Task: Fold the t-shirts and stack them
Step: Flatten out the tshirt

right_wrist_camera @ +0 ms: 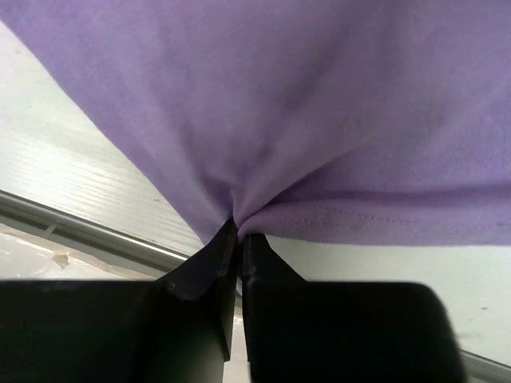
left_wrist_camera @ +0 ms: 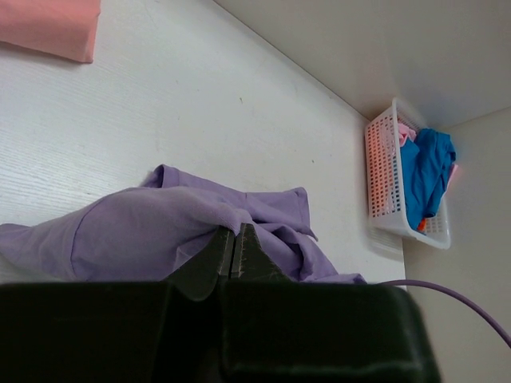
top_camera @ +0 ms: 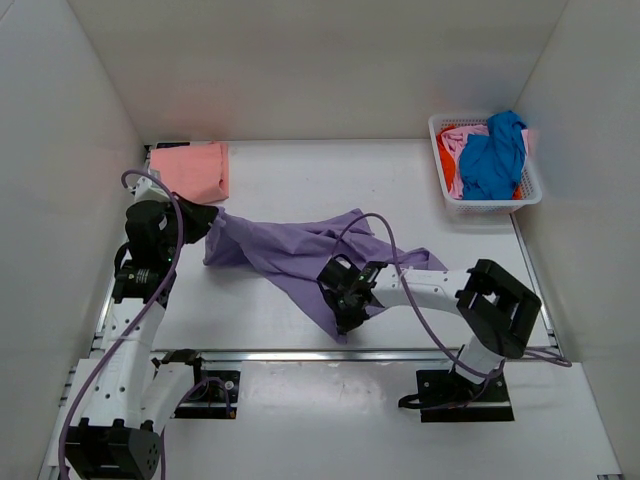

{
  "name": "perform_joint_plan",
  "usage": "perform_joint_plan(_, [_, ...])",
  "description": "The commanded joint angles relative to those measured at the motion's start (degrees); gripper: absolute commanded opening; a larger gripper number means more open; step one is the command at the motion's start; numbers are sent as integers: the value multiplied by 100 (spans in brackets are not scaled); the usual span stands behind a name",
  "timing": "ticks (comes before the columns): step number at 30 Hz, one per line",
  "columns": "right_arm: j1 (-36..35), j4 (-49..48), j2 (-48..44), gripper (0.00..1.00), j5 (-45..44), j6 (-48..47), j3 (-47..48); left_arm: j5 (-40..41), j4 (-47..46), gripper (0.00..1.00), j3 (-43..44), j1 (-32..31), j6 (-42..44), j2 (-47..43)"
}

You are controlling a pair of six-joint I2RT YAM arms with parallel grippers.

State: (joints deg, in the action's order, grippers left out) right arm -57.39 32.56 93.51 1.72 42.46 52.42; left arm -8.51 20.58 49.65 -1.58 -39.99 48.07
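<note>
A lavender-purple t-shirt (top_camera: 290, 255) lies crumpled across the middle of the table. My left gripper (top_camera: 207, 222) is shut on its left end; in the left wrist view the cloth (left_wrist_camera: 144, 231) bunches over the closed fingertips (left_wrist_camera: 236, 233). My right gripper (top_camera: 343, 312) is shut on the shirt's near hem; in the right wrist view the fabric (right_wrist_camera: 319, 120) puckers into the closed jaws (right_wrist_camera: 239, 229). A folded salmon-pink t-shirt (top_camera: 190, 168) lies flat at the back left. Bright blue (top_camera: 492, 155), orange-red and pink shirts fill the basket.
A white lattice basket (top_camera: 487, 205) stands at the back right against the wall, also seen in the left wrist view (left_wrist_camera: 385, 179). A metal rail (top_camera: 300, 352) runs along the table's near edge. White walls close in on three sides.
</note>
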Motion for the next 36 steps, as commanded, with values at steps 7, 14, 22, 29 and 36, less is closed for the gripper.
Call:
perform_joint_plan(7, [717,1402,-1086,0,-480,-869,1213,-494,-98,0,1245,9,43,578])
perform_joint_plan(14, [3405,1771,-2443,0,1286,-2206,3903,59,15,0,3768,10,324,1177])
perform_joint_plan(22, [4630,2422,-2715,0,2182,-2672,5830,981,833,0,5625,-447,1299,1187])
perform_joint_plan(29, [5229,2396,-2575,0,2738,-2672,6192,1809,1133,0,6320,-1221,2003,1327])
perform_joint_plan(36, [4965,1957,-1891,1,2483,-2804,5508,881,1150,0,5699,-643,2048,1915])
